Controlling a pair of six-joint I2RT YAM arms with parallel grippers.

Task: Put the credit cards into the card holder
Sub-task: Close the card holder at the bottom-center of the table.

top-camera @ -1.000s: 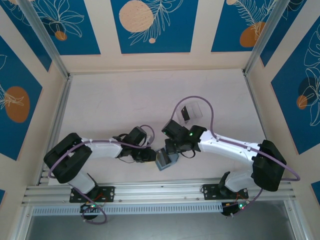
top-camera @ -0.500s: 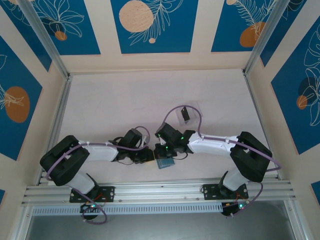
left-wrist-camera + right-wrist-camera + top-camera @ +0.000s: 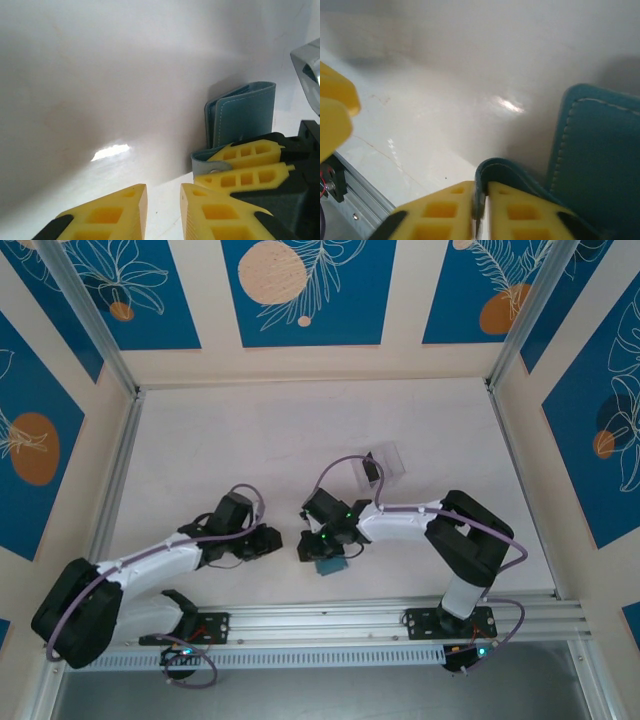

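Right claw [image 3: 480, 202] — loosening on card holder [image 3: 600, 150]

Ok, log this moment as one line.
right pincer: slightly open around card holder flap | left pincer: empty, slightly open, off holder | credit card: in clear box

White matte tabletop [image 3: 250, 440], scuffed in places. Beige wall panels [image 3: 405, 300] on three sides with blue leaf-and-orange-disc prints [image 3: 300, 290]. Aluminium extrusion rail [image 3: 320, 618] along near edge, slanted posts [image 3: 90, 320] at back corners. Small glare spot [image 3: 110, 151] on surface.
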